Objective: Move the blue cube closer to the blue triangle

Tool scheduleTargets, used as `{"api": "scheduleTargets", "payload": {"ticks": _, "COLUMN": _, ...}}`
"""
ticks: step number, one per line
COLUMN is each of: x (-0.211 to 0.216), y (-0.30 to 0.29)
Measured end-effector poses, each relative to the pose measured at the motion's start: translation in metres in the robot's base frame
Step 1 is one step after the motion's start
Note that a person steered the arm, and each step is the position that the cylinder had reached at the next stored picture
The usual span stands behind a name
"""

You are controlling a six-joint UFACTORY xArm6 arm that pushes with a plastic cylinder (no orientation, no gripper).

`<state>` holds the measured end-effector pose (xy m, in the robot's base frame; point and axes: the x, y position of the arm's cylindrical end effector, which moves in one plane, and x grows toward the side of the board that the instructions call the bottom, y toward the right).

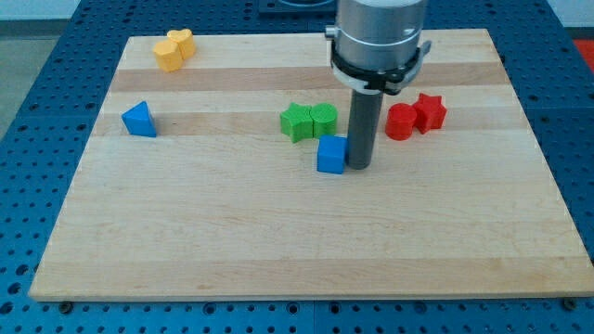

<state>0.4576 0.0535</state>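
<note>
The blue cube (pixel 330 155) sits near the middle of the wooden board (pixel 306 250). My tip (pixel 359 166) is right beside the cube's right side, touching or nearly touching it. The blue triangle (pixel 139 120) lies far off at the view's left. The rod rises from the tip to the arm's grey body at the view's top.
Two green blocks (pixel 308 121), side by side, sit just above the blue cube. A red cylinder-like block (pixel 401 122) and a red star (pixel 430 111) lie right of the rod. Two yellow blocks (pixel 174 48) sit at the top left.
</note>
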Motion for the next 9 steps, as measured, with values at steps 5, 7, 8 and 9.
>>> {"api": "scheduleTargets", "payload": {"ticks": 5, "x": -0.011, "y": -0.045}}
{"api": "scheduleTargets", "payload": {"ticks": 7, "x": 0.007, "y": -0.080}}
{"api": "scheduleTargets", "payload": {"ticks": 8, "x": 0.009, "y": -0.102}}
{"api": "scheduleTargets", "payload": {"ticks": 9, "x": 0.008, "y": -0.113}}
